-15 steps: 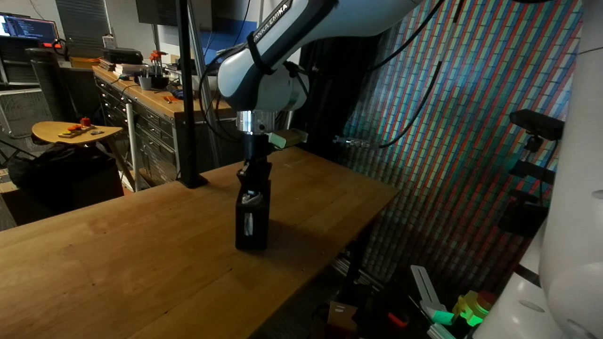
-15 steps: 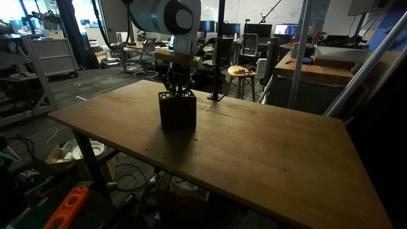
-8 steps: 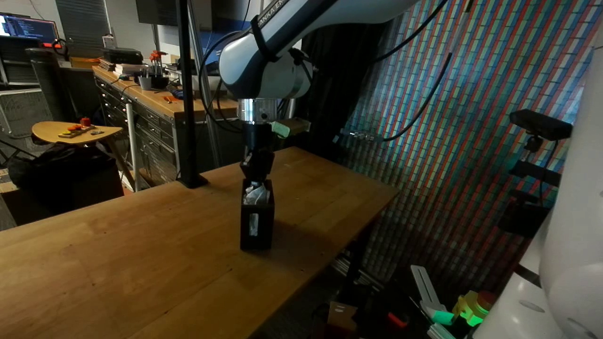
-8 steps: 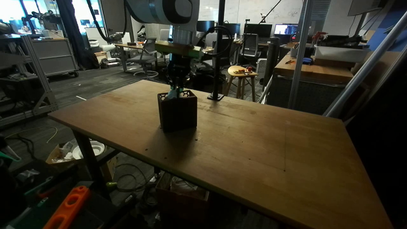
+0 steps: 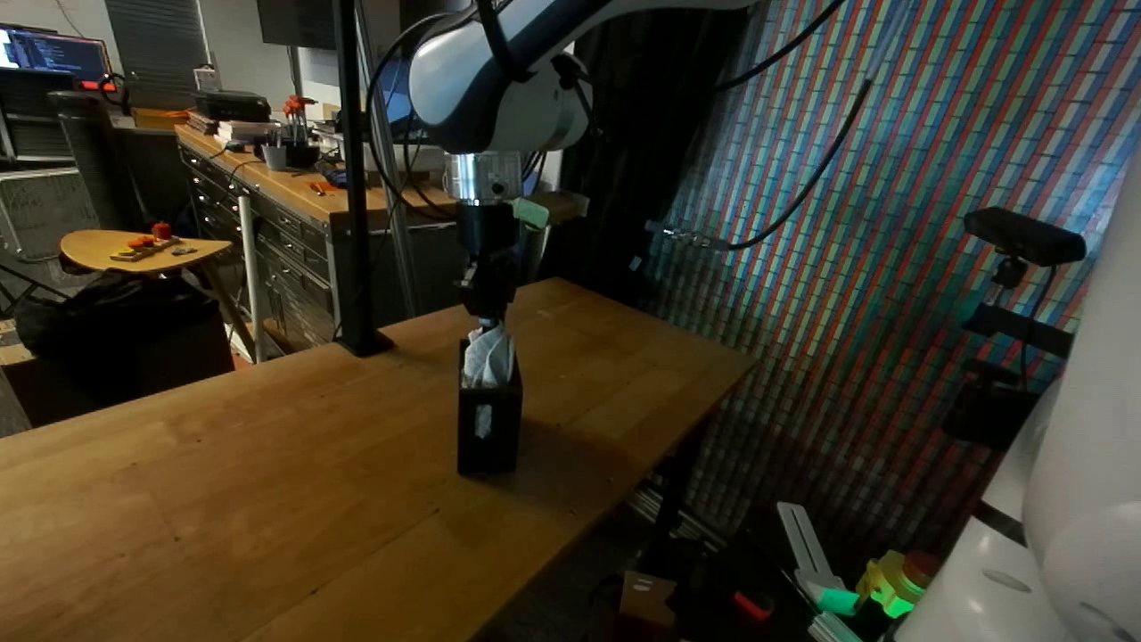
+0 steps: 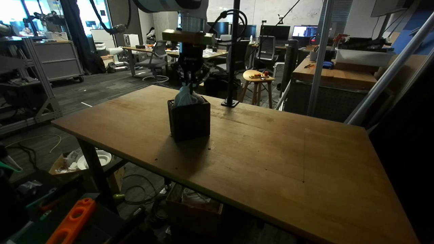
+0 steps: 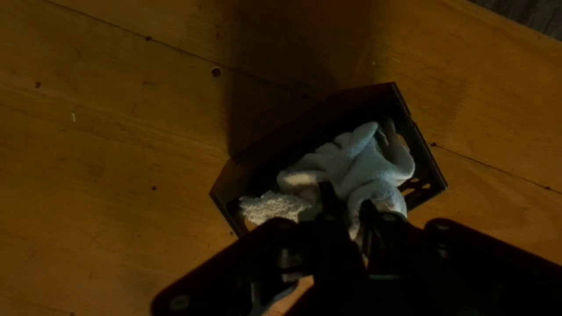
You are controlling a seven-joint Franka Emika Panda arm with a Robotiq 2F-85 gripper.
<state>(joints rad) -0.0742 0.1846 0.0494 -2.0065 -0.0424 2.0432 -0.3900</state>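
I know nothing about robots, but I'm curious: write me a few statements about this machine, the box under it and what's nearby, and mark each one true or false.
1. The pincer is closed on a cloth that pokes up out of a box. True.
2. The box lies on its side. False: it stands upright on the table.
3. The box is open at the top. True.
4. The cloth is bright red. False: it is pale, whitish.
5. A black post stands at the table's edge. True.
6. The stool's top is bare. False: small red and yellow things lie on the stool.
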